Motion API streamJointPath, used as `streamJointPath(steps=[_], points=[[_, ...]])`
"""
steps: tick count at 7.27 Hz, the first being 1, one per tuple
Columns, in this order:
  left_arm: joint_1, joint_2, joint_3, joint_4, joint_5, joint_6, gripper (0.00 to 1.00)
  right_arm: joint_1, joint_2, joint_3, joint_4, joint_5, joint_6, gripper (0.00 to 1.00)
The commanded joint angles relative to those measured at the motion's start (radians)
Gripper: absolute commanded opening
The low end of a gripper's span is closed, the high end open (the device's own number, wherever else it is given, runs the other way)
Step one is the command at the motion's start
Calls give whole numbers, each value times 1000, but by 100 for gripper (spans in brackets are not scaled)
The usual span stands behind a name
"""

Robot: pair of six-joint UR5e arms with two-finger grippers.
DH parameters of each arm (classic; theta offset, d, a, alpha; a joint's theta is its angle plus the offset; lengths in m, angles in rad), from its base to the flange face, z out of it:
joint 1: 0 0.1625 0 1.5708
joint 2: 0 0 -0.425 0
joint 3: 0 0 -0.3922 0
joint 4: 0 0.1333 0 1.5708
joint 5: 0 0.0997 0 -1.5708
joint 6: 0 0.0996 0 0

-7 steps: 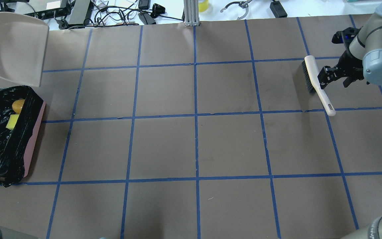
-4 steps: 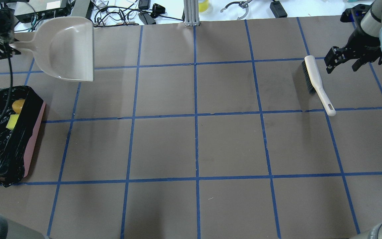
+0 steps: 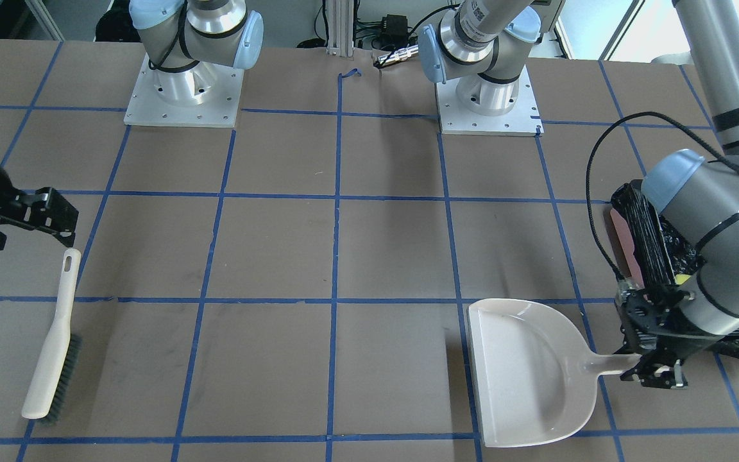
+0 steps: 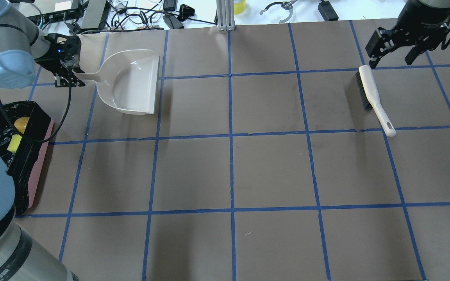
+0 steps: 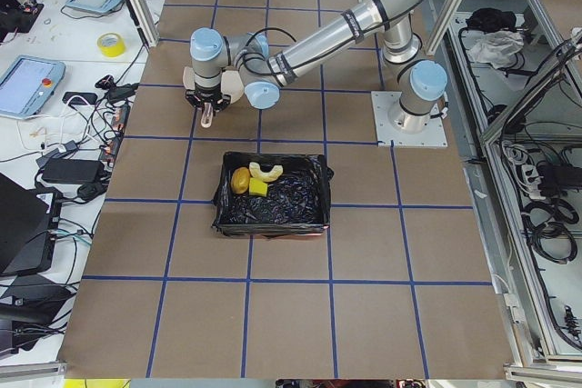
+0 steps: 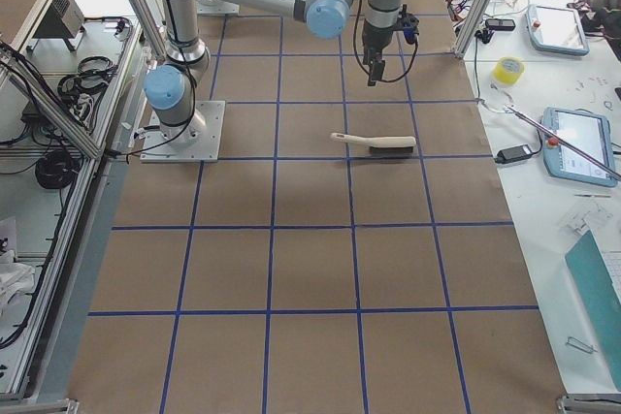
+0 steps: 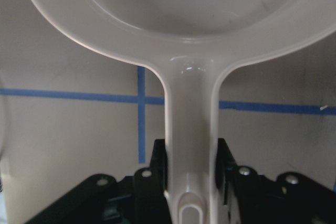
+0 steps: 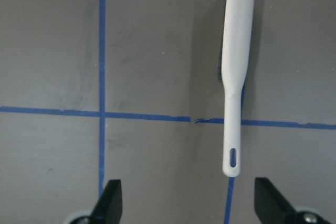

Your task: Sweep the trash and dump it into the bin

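Ahead of the left hand [image 4: 70, 75] juts the dustpan [image 4: 133, 84], clamped by its handle; below the open-fingered right hand [image 4: 392, 54], the brush [image 4: 370, 89] lies on the bench [image 4: 272, 168].

In the overhead view the bin [image 4: 40, 156] sits on the table [image 4: 229, 171] at the frame's left edge, about mid-height. A potato-like lump [image 4: 21, 124] and a sponge piece [image 4: 14, 143] lie inside it at its upper end. The view from the table's left end shows peel scraps [image 5: 266, 171] in that same end, just right of them. The dustpan [image 4: 133, 84] is at upper left, above and to the right of the bin and apart from it. Its handle runs leftward into the left gripper [image 4: 66, 74]. The hand brush [image 4: 369, 93] lies on the table at upper right, handle towards the lower right. The right gripper [image 4: 393, 52] is above it, not touching.
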Motion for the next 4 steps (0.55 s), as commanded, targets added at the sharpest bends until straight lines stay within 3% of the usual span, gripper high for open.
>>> streamJointPath(steps=[1, 4], points=[[-49, -64, 22, -7, 5, 2, 0, 70, -59, -2, 58, 4, 116, 92], [-81, -80, 22, -7, 20, -38, 0, 75, -65, 4, 56, 47, 126, 98]])
